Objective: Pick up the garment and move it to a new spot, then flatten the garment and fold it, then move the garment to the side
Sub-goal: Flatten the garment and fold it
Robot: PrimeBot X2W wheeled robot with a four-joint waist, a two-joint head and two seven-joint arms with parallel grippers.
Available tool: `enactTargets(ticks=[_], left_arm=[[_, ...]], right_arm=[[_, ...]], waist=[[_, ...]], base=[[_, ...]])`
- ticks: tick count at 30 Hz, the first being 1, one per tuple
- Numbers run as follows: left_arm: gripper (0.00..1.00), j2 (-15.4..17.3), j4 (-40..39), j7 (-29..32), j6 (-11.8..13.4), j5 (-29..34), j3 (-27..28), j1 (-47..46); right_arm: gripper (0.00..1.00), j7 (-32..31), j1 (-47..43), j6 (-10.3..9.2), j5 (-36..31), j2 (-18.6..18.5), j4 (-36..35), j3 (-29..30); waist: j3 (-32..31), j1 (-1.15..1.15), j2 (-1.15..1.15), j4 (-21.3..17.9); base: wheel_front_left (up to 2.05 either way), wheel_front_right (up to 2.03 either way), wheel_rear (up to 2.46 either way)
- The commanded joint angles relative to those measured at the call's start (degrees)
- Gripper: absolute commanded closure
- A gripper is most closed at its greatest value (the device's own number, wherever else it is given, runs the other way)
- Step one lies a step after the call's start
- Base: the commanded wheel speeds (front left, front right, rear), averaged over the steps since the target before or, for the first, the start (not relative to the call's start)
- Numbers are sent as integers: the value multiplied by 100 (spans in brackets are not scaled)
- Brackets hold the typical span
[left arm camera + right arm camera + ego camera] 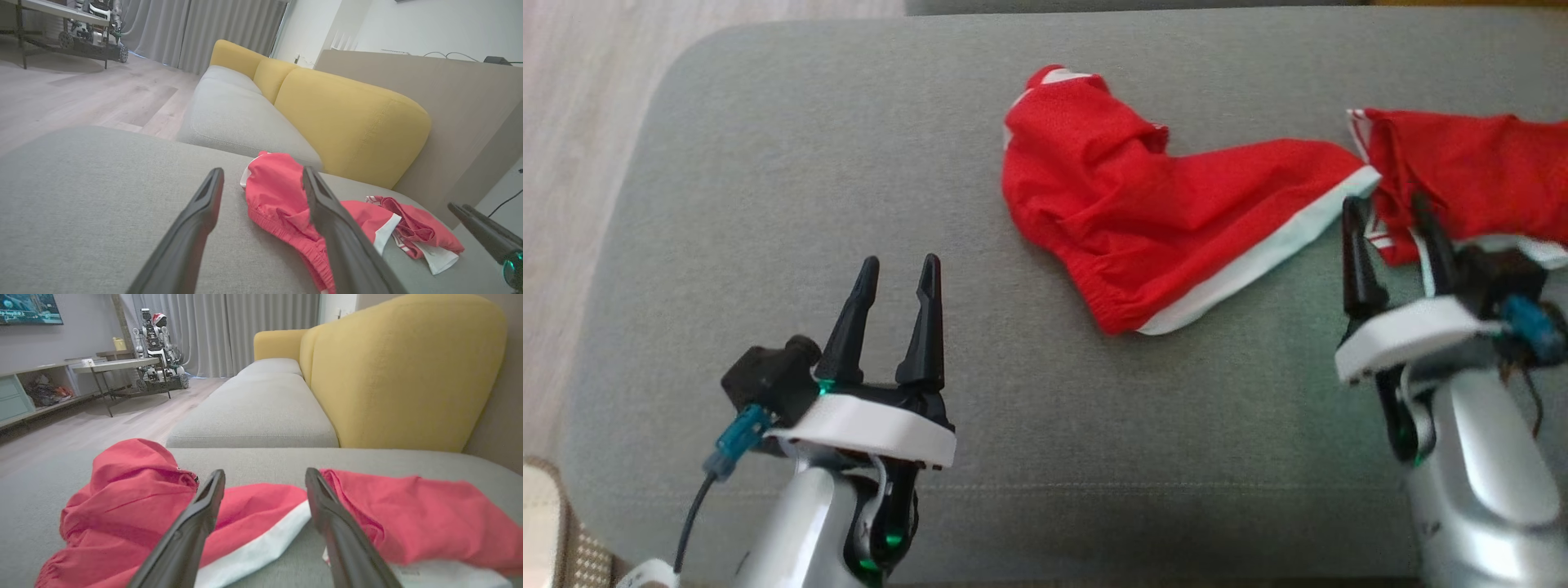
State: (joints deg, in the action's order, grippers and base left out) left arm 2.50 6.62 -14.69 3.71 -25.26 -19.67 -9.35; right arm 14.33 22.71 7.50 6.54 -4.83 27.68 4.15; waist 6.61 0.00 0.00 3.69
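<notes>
Red garment (1168,212), right half of cushion (809,163)

Red garment (1143,204), white hem, crumpled, lying on grey cushion (809,204)

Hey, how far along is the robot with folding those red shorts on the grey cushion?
Done, perhaps: the red shorts lie free on the grey cushion, so the first move may be finished. In hand: nothing; both arms' jaws stand open, the right pair at the white hem. Left: flattening, folding and moving aside, since the shorts are crumpled.
</notes>
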Motion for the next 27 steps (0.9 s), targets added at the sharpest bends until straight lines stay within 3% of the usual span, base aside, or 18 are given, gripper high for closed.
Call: enactTargets(ticks=[1,8,19,27], left_arm=[[0,38,-130,-30,-16,-91,185,-120],[0,38,454,-31,-51,-747,47,-500],[0,38,2245,-31,49,-1496,-676,-1805],[0,38,3651,-31,357,-1763,-961,-2661]], right_arm=[[0,53,14,-1,98,63,-301,-174],[0,-82,-293,-1,398,142,-977,-284],[0,-208,-237,-1,475,170,-1556,-470],[0,-189,-211,-1,501,185,-1630,-544]], waist=[[41,0,0,-112],[230,0,0,-540],[623,0,0,-1070],[879,0,0,-1340]], base=[[0,0,0],[0,0,0],[0,0,0],[0,0,0]])
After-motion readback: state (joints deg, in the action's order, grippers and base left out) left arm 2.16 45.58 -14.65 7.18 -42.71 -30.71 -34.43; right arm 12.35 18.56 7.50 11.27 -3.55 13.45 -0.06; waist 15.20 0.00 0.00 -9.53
